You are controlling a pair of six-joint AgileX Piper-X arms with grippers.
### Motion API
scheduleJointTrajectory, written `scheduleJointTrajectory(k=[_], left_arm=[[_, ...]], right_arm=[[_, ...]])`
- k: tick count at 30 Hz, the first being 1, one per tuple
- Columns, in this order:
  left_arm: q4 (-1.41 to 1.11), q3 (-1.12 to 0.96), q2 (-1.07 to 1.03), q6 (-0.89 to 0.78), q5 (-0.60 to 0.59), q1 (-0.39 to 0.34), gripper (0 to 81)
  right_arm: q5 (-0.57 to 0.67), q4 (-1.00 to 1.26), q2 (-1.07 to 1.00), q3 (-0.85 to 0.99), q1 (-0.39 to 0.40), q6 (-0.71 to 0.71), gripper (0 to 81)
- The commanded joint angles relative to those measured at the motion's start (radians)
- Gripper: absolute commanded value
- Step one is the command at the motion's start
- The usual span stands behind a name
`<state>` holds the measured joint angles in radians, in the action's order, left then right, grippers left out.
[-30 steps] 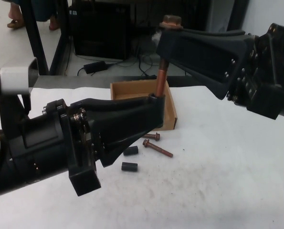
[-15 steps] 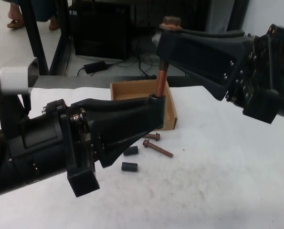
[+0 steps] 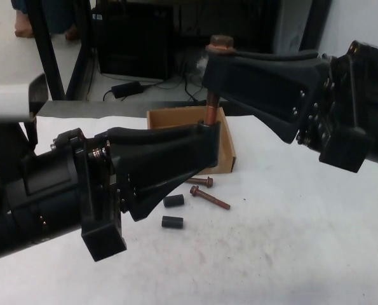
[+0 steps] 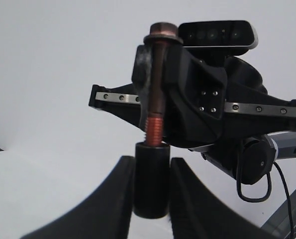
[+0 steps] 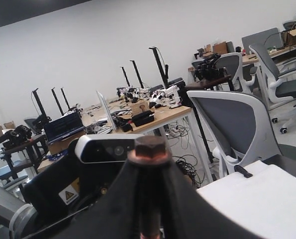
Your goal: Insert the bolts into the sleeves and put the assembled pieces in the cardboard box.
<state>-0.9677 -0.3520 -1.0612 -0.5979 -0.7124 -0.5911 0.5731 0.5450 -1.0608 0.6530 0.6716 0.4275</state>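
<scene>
My left gripper [image 4: 150, 184] is shut on a black sleeve [image 4: 150, 179], held upright in the air above the bench. Straight above it, my right gripper [image 3: 213, 57] is shut on a copper bolt [image 4: 154, 94], head up. The bolt's threaded tip sits just inside the sleeve's top opening. In the high view the bolt [image 3: 211, 108] stands in front of the cardboard box [image 3: 176, 119], between the two grippers. The bolt's head [image 5: 148, 149] shows between my right gripper's fingers in the right wrist view. On the white bench lie two loose bolts [image 3: 209, 197] [image 3: 201, 181] and two loose sleeves [image 3: 173, 201] [image 3: 172, 222].
The open cardboard box stands at the bench's far edge, directly behind the raised grippers. The loose bolts and sleeves lie just in front of it. White bench surface [image 3: 290, 235] stretches to the right and toward the near edge.
My right gripper has come down slightly with bolt and sleeve still gripped. The bolt stays lined up over the sleeve.
</scene>
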Motion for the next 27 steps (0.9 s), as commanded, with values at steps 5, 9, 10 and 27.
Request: scheduleJointTrajectory(k=[5, 9, 10, 27], left_arm=[[-0.062, -0.002, 0.011, 0.014, -0.015, 0.0, 0.9], [-0.062, -0.002, 0.011, 0.006, -0.015, 0.0, 0.9], [-0.062, -0.002, 0.011, 0.003, -0.015, 0.0, 0.9], [-0.057, -0.002, 0.011, -0.008, -0.015, 0.0, 0.9]], right_arm=[[0.041, -0.062, 0.006, -0.004, -0.001, 0.034, 0.0], [0.062, -0.062, 0.006, -0.004, -0.001, 0.044, 0.0], [0.062, -0.062, 0.006, -0.004, -0.001, 0.044, 0.0], [0.099, -0.138, 0.006, -0.004, -0.001, 0.067, 8.5]])
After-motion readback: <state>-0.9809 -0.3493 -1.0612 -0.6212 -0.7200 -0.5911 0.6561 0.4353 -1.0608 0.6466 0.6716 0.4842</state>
